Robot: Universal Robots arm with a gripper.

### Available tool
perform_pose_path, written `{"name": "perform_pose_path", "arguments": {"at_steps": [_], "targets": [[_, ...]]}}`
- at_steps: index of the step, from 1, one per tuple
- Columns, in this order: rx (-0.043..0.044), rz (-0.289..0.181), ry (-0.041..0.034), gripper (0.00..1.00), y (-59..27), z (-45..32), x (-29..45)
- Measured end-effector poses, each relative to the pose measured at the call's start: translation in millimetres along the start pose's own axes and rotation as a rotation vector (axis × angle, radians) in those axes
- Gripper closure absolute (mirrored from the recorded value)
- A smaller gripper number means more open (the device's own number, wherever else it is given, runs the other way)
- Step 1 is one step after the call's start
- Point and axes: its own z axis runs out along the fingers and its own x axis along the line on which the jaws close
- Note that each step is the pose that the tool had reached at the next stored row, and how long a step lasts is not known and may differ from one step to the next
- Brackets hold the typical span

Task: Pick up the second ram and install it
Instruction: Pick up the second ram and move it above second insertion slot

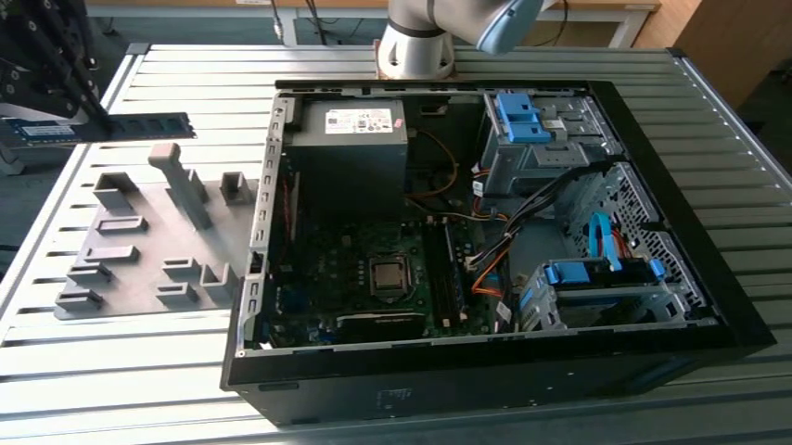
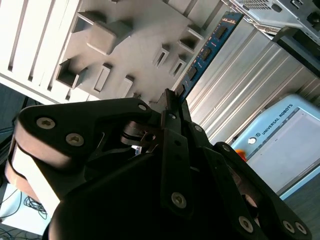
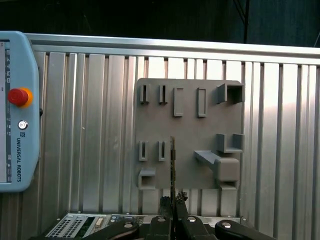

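The end effector [image 3: 173,204] is clamped around the middle of the second ram [image 3: 172,165], long axis jutting straight ahead, the open computer case [image 1: 495,380] well off toward the exterior view's right.

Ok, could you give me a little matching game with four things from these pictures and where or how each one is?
Things:
1. second ram
2. grey holder plate
3. computer case
4. red button

Place or state:
A. side open, motherboard showing
B. clamped in the jaws
C. on the pale blue handset
D. lying flat on the ribbed table, beside the case

Pairs: 1-B, 2-D, 3-A, 4-C
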Motion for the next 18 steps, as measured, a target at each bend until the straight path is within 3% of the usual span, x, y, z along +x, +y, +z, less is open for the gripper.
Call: {"name": "perform_pose_path", "arguments": {"at_steps": [9,18], "targets": [[0.0000,0.000,0.0000,0.86,-9.3,0.0,0.2],[-0.0001,0.000,0.0001,0.86,-12.6,-0.1,0.3]]}}
